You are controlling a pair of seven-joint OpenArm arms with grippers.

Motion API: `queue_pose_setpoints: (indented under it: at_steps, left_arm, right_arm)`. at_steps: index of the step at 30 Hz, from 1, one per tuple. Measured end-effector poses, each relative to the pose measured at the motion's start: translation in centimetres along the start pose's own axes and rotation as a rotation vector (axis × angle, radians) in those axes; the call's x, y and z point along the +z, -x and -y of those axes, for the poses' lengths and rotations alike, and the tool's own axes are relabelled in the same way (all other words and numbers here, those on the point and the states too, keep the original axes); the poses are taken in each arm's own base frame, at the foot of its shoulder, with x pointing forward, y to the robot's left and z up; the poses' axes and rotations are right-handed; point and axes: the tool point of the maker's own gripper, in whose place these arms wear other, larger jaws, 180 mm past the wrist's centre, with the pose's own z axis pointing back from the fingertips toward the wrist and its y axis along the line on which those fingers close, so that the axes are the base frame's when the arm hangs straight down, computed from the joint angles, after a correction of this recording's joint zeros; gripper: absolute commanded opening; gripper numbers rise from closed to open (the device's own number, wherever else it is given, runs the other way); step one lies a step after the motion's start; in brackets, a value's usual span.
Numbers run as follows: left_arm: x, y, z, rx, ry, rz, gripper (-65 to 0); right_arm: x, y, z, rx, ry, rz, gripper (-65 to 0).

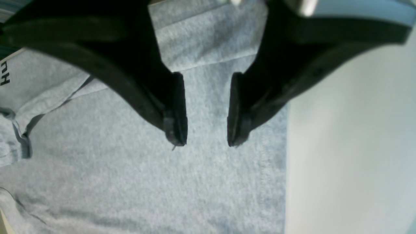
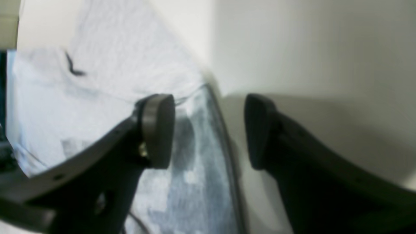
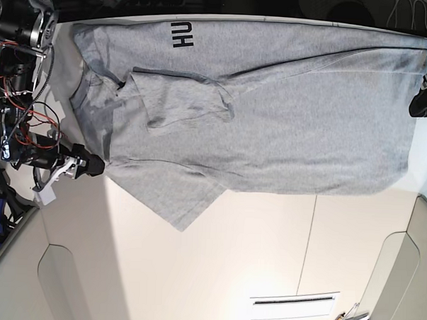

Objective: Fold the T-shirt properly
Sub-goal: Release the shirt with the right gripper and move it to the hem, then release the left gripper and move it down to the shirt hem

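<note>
Base view showed one grey T-shirt (image 3: 272, 120) spread across the table (image 3: 251, 261), one sleeve folded inward, dark letters toward twelve o'clock. Two grippers flanked it: the left gripper (image 1: 206, 143) hovered over fabric, jaws apart and empty; the right gripper (image 2: 209, 130) straddled the shirt's edge, jaws wide.

Left claw (image 1: 206, 143) and right claw (image 2: 208, 130) agape

Both end effectors are black, with curved, tapering fingers (image 1: 175, 113) bearing small screw holes. The right end effector (image 2: 208, 130) has flat oval pads. Red cables (image 3: 18, 88) run along the right arm.
</note>
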Motion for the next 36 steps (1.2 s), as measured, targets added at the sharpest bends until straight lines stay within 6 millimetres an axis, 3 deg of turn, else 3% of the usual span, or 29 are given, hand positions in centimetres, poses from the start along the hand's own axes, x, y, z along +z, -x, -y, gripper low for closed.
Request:
queue_pose_setpoints:
  at_steps: [2,3,6,11,21,25,28,30,36]
  left_arm:
    - [0.0,0.0,0.0,0.0,0.0,0.0,-40.6]
    - [0.0,0.0,0.0,0.0,0.0,0.0,-40.6]
    - [0.0,0.0,0.0,0.0,0.0,0.0,-40.6]
    - [-0.2,-0.7,0.1,-0.005,0.002,0.018,-40.6]
    - [-1.9,-6.6,-0.5,-0.008,-0.046,0.152,-40.6]
    - [-4.6,-6.7,-1.6,0.052,-0.049,0.144,-40.5]
    - [-6.8,-7.2,-3.1,0.124,-0.07,0.155,-34.4]
    - [-8.1,-8.0,-3.7,0.189,-0.064,0.168,-31.5]
    - [-10.9,-10.6,-4.6,0.285,-0.065,0.205,-31.4]
  right_arm:
    - [-0.3,0.1,-0.3,0.025,0.0,-0.016,-34.1]
    - [-0.4,0.3,-0.2,0.033,0.008,-0.027,-38.8]
    - [-0.6,0.8,-0.1,0.04,0.02,-0.05,-64.2]
    - [-0.6,0.9,-0.2,0.038,0.015,-0.051,-65.0]
    - [-0.6,0.9,-0.2,0.039,0.016,-0.052,-65.0]
    - [-0.6,0.9,-0.2,0.037,0.013,-0.05,-65.0]
    - [-0.6,0.9,-0.2,0.037,0.013,-0.051,-65.0]
    - [-0.6,0.9,-0.2,0.037,0.013,-0.051,-65.0]
    - [-0.6,1.0,-0.2,0.037,0.013,-0.055,-65.0]
